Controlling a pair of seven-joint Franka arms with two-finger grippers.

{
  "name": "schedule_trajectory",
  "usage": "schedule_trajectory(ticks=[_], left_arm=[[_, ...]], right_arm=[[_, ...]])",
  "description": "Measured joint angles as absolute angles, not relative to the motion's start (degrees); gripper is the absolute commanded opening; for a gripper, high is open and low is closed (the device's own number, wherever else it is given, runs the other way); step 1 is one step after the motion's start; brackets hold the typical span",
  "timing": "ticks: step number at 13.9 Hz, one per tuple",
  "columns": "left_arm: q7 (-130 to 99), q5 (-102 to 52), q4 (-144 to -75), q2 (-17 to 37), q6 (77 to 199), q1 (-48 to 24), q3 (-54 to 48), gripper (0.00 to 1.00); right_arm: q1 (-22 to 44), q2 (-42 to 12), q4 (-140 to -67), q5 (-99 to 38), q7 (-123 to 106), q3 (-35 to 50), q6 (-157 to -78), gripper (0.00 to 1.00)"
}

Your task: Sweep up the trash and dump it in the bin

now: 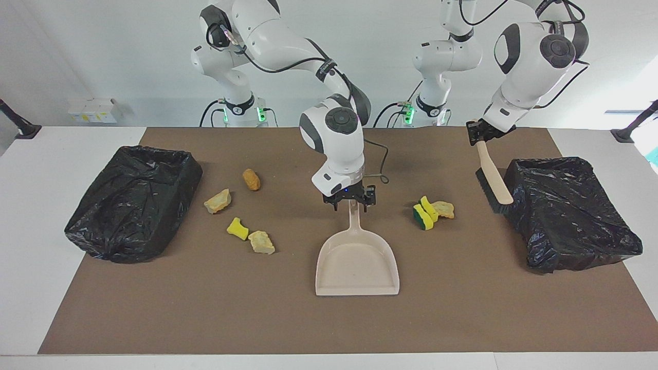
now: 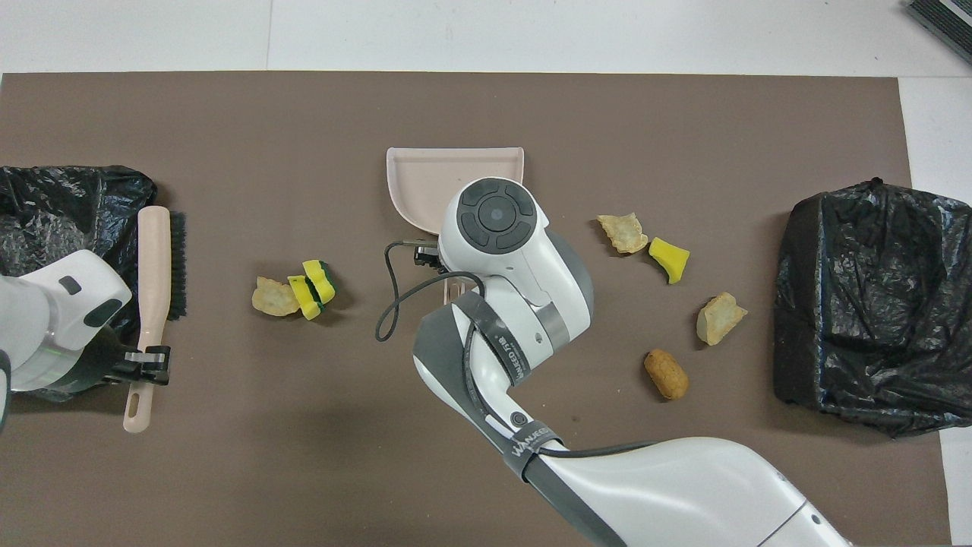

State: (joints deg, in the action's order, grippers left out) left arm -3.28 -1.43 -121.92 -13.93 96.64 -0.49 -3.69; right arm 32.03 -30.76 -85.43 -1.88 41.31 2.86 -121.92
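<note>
The right hand [image 1: 349, 201] was down over the upper end of the dustpan [image 1: 357, 262] handle, its fingers standing either side of the handle; whether they had closed on it could not be told. The dustpan lay flat on the brown mat [image 1: 205, 308] at the middle of the desk [image 1: 31, 257], its mouth pointing away from the robots.

The left hand [image 1: 479, 134] was clenched on the handle of the brush [image 1: 494, 184], held up in the air at the edge of the black-lined bin [image 1: 570, 210] at the left arm's end of the desk, bristle head lowest and tilted against the bin's near corner in the facing view.

The trash lay in two groups on the mat. Toward the left arm's end, well to the side of the dustpan handle, a yellow-green sponge piece [image 1: 424, 214] touched a pale crusty chunk [image 1: 444, 208]. Toward the right arm's end lay a brown nugget [image 1: 251, 179], a tan chunk [image 1: 218, 201], a yellow sponge scrap [image 1: 237, 228] and a second tan chunk [image 1: 261, 242], the last two touching or nearly so. The first tan chunk lay close to the second black-lined bin [image 1: 133, 200] at that end. No scrap lay in the dustpan.
</note>
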Motion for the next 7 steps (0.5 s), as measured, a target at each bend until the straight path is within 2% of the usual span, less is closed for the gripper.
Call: schedule_trajectory(ticks=[2,3,4,6,7], left_arm=[[-3.2,-1.4,-121.9,-13.8,96.7,-0.5,-3.8,0.0],[-3.2,-1.4,-121.9,-13.8,96.7,-0.5,-3.8,0.0],[-3.2,-1.4,-121.9,-13.8,96.6,-0.5,-3.8,0.0],[-3.2,-1.4,-121.9,-13.7,96.6,-0.5,-3.8,0.0],[-3.2,-1.4,-121.9,-13.7,96.6,-0.5,-3.8,0.0]], right_arm=[[32.9,-31.4,-85.5,-0.6,41.3,2.9,-122.3,0.77],[33.3,-31.9,-85.5,-0.2,41.3,2.9,-122.7,0.67],[33.6,-32.3,-85.5,0.3,41.3,2.9,-122.8,0.54],[33.7,-32.5,-85.5,1.5,41.3,2.9,-122.8,0.14],[33.7,-32.5,-85.4,2.6,41.3,2.8,-122.8,0.0]])
